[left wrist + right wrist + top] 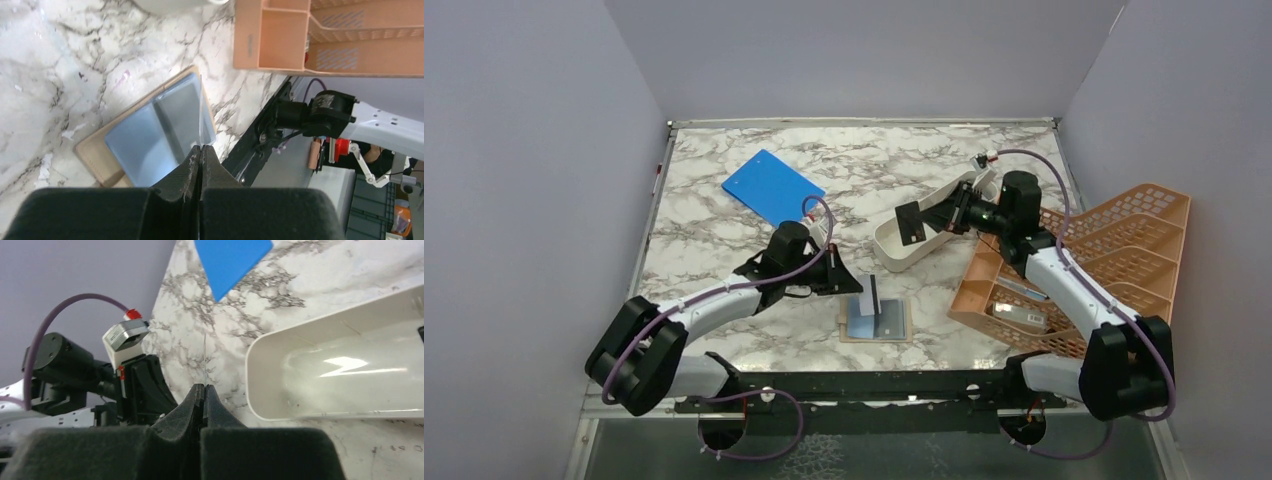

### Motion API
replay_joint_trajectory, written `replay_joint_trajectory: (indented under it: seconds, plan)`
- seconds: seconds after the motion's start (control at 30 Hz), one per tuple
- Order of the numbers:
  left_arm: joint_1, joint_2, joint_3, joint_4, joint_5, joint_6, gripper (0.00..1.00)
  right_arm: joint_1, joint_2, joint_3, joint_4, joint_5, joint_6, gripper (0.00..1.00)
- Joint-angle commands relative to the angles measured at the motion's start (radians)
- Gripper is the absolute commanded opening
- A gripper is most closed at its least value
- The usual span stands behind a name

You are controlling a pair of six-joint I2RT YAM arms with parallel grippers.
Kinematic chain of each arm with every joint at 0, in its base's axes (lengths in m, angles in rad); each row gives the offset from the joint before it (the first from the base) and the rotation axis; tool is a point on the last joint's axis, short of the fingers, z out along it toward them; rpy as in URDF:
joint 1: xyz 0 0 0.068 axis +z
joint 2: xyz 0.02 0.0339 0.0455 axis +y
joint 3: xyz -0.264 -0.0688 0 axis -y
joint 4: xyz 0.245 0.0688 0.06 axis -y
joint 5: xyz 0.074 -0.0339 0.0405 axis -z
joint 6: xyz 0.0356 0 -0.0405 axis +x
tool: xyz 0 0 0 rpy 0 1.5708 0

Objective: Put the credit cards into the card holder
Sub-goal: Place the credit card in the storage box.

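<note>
While the wallet (92,151) lies open and flat at the near middle of the worktop (724,230), long axis left to right, the left gripper (856,287) is closed on a card (873,296) standing on edge over it, with the arm stretched low to the right. The right gripper (931,217), likewise closed, pinches a black card (911,222) over the left end of the white tray (889,255), its arm reaching far and leftward.

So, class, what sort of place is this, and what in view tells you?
Probably a robot lab test cell: a marble-patterned table boxed in by grey panels, a left arm and right arm bolted at its near edge, and staged props like the orange rack.
</note>
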State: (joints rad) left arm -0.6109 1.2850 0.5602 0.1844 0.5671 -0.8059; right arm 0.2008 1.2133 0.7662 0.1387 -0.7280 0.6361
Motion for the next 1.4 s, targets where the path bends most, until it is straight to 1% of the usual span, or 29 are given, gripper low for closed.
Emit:
replay_joint_trajectory:
  seconds: [0.0,0.2,0.3,0.4,0.7,0.83,0.97,1.1,1.23,1.37]
  plan:
    - [-0.015,0.028,-0.014,-0.072,-0.013,0.030,0.00,-0.006,0.071,0.010,-0.036,0.081,-0.058,0.01]
    - [-0.024,0.095,-0.010,-0.106,-0.003,0.051,0.00,-0.006,0.148,-0.008,-0.014,0.106,-0.076,0.01]
    - [-0.032,0.133,-0.004,-0.105,0.005,0.062,0.00,-0.006,0.173,-0.015,0.004,0.088,-0.073,0.01]
    - [-0.042,0.169,0.000,-0.089,0.013,0.075,0.00,-0.006,0.175,-0.031,0.029,0.078,-0.063,0.01]
    - [-0.052,0.241,-0.001,-0.027,0.036,0.062,0.00,-0.006,0.196,-0.045,0.024,0.086,-0.085,0.01]
    - [-0.053,0.249,-0.003,-0.025,0.031,0.053,0.00,-0.006,0.207,-0.057,0.037,0.084,-0.083,0.01]
    - [-0.054,0.248,-0.008,-0.025,0.019,0.032,0.00,-0.006,0.184,-0.076,0.034,0.073,-0.080,0.01]
    - [-0.054,0.253,-0.004,-0.041,0.003,0.032,0.00,-0.002,0.124,-0.091,-0.048,0.105,-0.088,0.01]
    - [-0.053,0.257,-0.003,-0.051,-0.005,0.028,0.00,0.007,0.018,-0.098,-0.172,0.182,-0.116,0.01]
    - [-0.056,0.237,-0.004,-0.051,-0.004,0.011,0.00,0.014,-0.070,-0.097,-0.276,0.212,-0.135,0.01]
